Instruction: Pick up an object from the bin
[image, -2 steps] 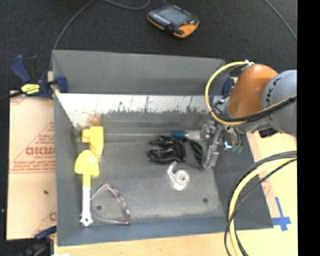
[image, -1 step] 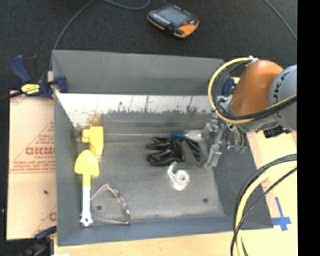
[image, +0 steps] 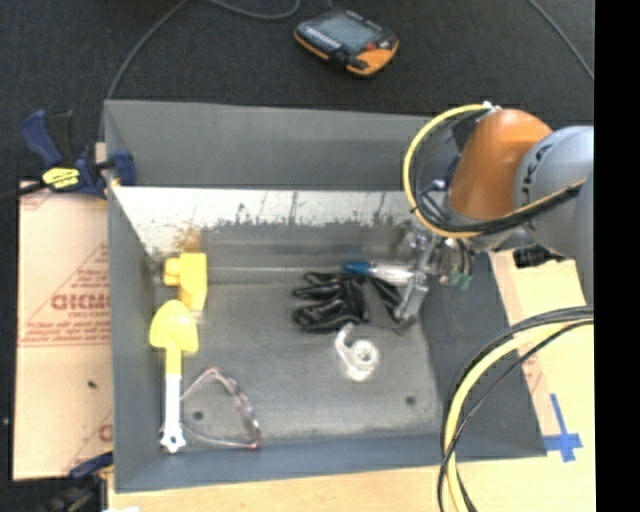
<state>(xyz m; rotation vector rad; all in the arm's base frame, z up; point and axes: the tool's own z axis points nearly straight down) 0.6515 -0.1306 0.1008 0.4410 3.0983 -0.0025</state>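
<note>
Where the grey metal bin (image: 130, 350) is viewed from above, its contents are met from left to right as follows. Close to the left wall a yellow plastic block (image: 187, 276) is seen. Just below it lies a yellow plastic scoop with a white handle (image: 174, 330), the handle pointed toward the near wall. Beside the handle's end a pair of clear-lensed glasses with a thin pink frame (image: 222, 410) is laid flat. Near the middle a crumpled black fabric glove (image: 330, 298) is found. A small clear plastic ring-shaped piece (image: 357, 357) lies just below it, and a slim blue-tipped stick (image: 356, 268) lies at its upper edge. At the glove's right edge the two-finger gripper (image: 412, 290) is placed low, beneath the arm's orange cover (image: 495, 165). How far it is open, and whether anything is gripped, cannot be told. The glove is judged the likeliest target: light, soft and limp, neither fragile nor slippery. It would be expected to sag and drape when lifted, so a bunched fold at its right side, where the cloth looks thickest, is suggested as the place to be pinched.
</note>
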